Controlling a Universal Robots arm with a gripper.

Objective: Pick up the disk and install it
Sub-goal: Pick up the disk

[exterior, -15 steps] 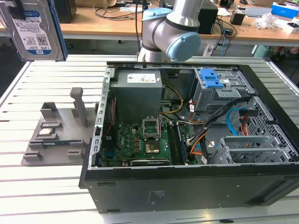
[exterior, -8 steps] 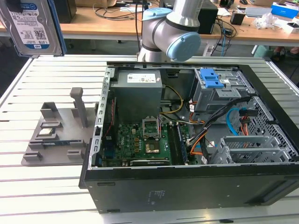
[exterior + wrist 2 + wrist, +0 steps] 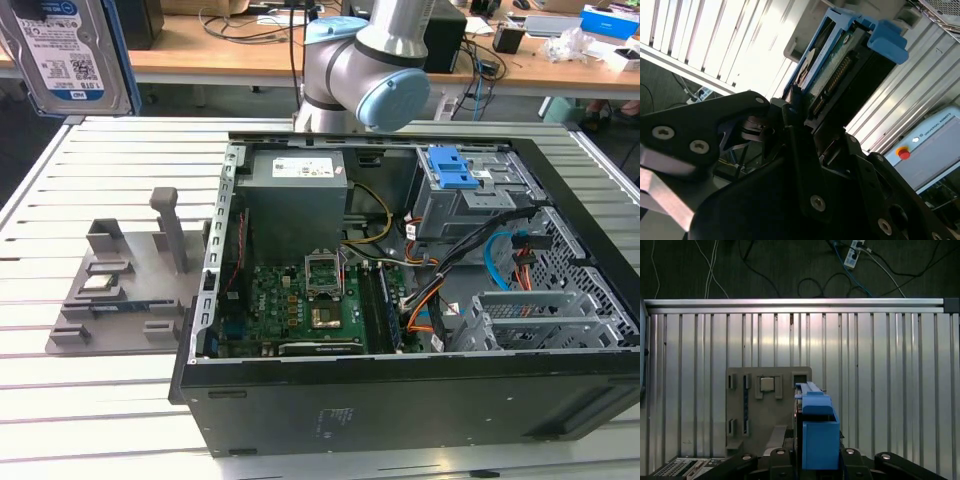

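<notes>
The disk (image 3: 65, 50), a silver drive with a blue-and-white label in a blue carrier, hangs high over the table at the exterior view's far left. In the second wrist view my gripper (image 3: 805, 117) is shut on the disk (image 3: 830, 65), with black fingers (image 3: 800, 150) clamping the end near its connector. The first wrist view has the disk (image 3: 817, 425) edge-on between the gripper (image 3: 812, 452) parts, above the slatted table.
An open computer case (image 3: 195, 330) lies on the slatted table (image 3: 90, 420), with a blue latch on a grey drive cage (image 3: 455, 170) inside. A grey fixture (image 3: 120, 280) holding a small silver chip (image 3: 105, 283) sits at the case's left. The arm's base (image 3: 370, 60) stands behind.
</notes>
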